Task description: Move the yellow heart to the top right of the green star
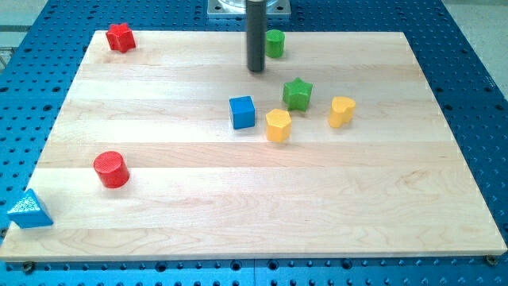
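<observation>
The green star (pixel 298 94) lies right of the board's middle, toward the view's top. A rounded yellow block (pixel 342 111), which looks like the heart, sits to the star's right and slightly lower, apart from it. A second yellow block (pixel 279 125), seemingly a hexagon, sits just below-left of the star. My tip (pixel 255 70) rests on the board above-left of the star, touching no block.
A green cylinder (pixel 275 43) stands just right of the rod near the top edge. A blue cube (pixel 243 112) sits left of the yellow hexagon. A red star (pixel 120 37) is at top left, a red cylinder (pixel 111 169) at lower left, and a blue triangle (pixel 29 210) at the bottom-left corner.
</observation>
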Motion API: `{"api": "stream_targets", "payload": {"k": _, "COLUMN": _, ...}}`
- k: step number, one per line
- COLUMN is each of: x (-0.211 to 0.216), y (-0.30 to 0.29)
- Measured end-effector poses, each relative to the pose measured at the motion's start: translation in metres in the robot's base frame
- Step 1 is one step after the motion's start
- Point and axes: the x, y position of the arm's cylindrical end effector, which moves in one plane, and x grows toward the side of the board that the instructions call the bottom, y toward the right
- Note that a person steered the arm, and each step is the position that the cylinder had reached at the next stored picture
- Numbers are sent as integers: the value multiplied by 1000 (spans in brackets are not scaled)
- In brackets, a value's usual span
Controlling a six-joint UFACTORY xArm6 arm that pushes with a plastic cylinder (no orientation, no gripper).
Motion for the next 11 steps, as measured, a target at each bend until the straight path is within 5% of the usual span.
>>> {"api": "stream_targets", "payload": {"k": 1, "x": 3, "y": -13}}
{"api": "stream_targets", "payload": {"k": 3, "x": 116, "y": 8}}
{"api": "stream_targets", "payload": {"k": 5, "x": 119, "y": 147}}
{"api": "stream_targets", "payload": {"k": 7, "x": 148, "y": 170}}
{"api": "stream_targets", "payload": {"k": 8, "x": 140, "y": 226}}
{"api": "stream_targets", "payload": {"k": 10, "x": 33, "y": 169}}
{"api": "stream_targets", "payload": {"k": 11, "x": 20, "y": 166}}
